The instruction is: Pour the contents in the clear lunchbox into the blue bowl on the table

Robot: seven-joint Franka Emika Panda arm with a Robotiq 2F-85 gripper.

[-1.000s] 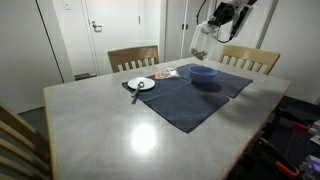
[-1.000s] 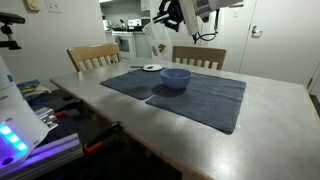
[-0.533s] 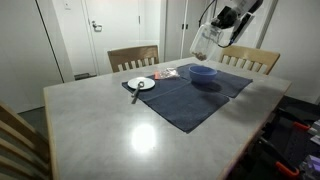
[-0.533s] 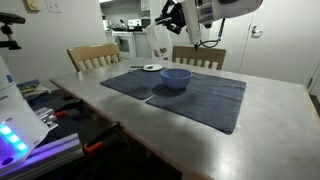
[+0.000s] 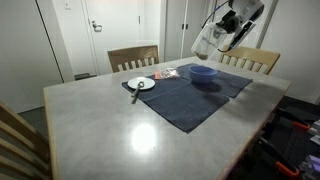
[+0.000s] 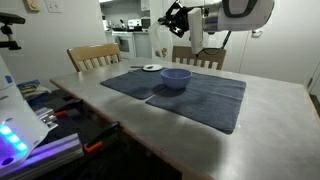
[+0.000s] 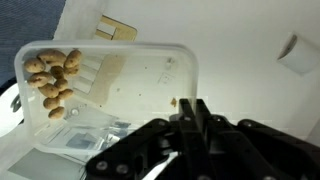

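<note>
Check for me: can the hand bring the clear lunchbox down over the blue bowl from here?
Probably yes. The hand, shut on the clear lunchbox, hangs in open air roughly above the blue bowl in both exterior views, with nothing between them; the white plate sits well aside.

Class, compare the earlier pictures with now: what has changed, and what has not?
The gripper, still shut on the clear lunchbox, has turned at the wrist, so it shows more of its broad face. Nothing was let go. The blue bowl, white plate and dark mat stayed put.
</note>
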